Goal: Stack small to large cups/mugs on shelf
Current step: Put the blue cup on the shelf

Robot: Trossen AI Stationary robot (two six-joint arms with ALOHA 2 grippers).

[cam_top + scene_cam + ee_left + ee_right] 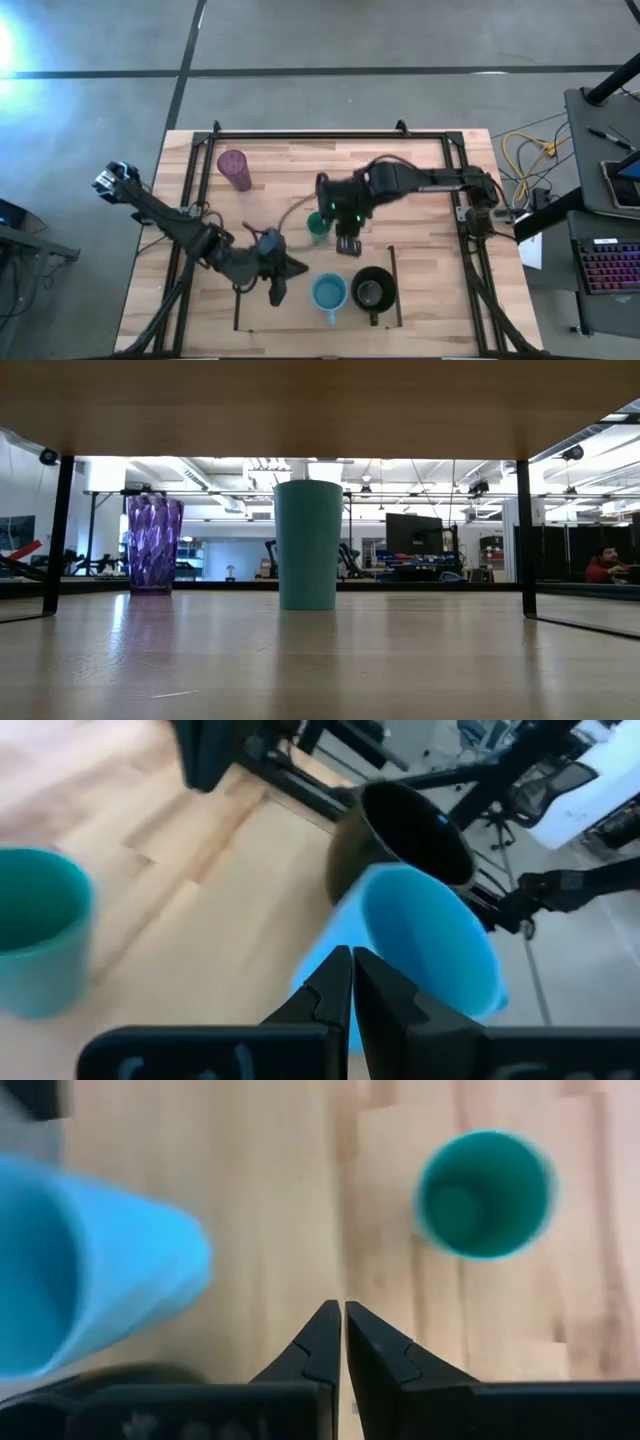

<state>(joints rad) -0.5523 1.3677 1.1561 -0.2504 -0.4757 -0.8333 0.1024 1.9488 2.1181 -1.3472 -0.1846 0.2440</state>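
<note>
The light-blue mug (329, 293) and the black mug (372, 292) stand upright side by side inside the line-marked shelf area (238, 300) near the table's front edge. The green cup (318, 227) stands upright just beyond it, mid-table. The purple tumbler (235, 170) stands at the far left. My left gripper (278, 288) is shut and empty just left of the light-blue mug (430, 945). My right gripper (347, 243) is shut and empty, pointing down beside the green cup (485, 1195), on its right.
A black metal frame (330, 135) runs around the table's far and side edges. In the low view the green cup (307, 545) and the purple tumbler (153, 545) stand on the table with bare wood in front of them. Cables lie right of the table.
</note>
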